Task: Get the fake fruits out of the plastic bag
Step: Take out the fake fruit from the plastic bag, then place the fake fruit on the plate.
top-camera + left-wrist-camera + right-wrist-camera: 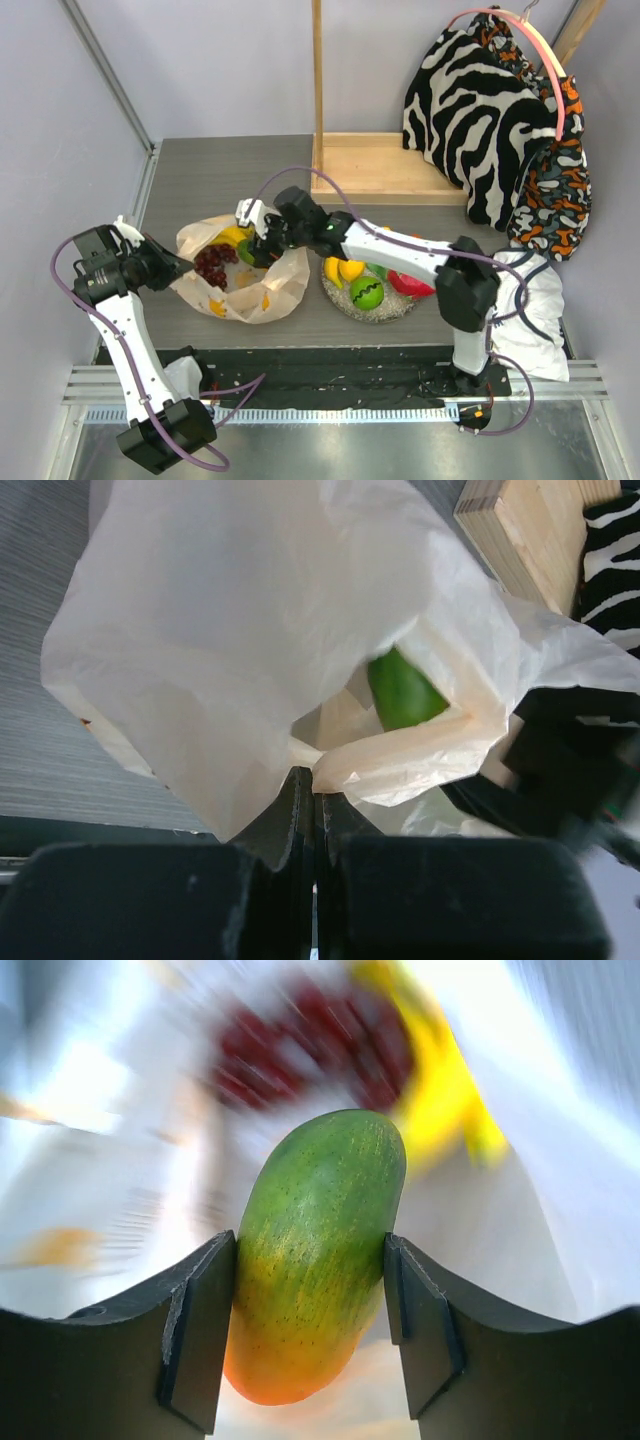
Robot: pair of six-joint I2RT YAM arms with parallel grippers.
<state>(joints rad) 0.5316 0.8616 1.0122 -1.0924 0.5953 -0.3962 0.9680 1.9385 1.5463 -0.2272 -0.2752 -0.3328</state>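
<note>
On the left, the left tool (176,268) is pinched tight on the left edge of the plastic bag (250,295). The bag lies open on the counter (200,180) with the grape bunch (212,264) and bananas (232,236) inside. At the bag's mouth the right tool (310,1260) clamps a green-and-orange fruit (320,1190) between its fingers, and further right, just beside the bag, the plate (385,314) carries a banana, a rounded yellow fruit, a small watermelon and a red fruit (410,284).
</note>
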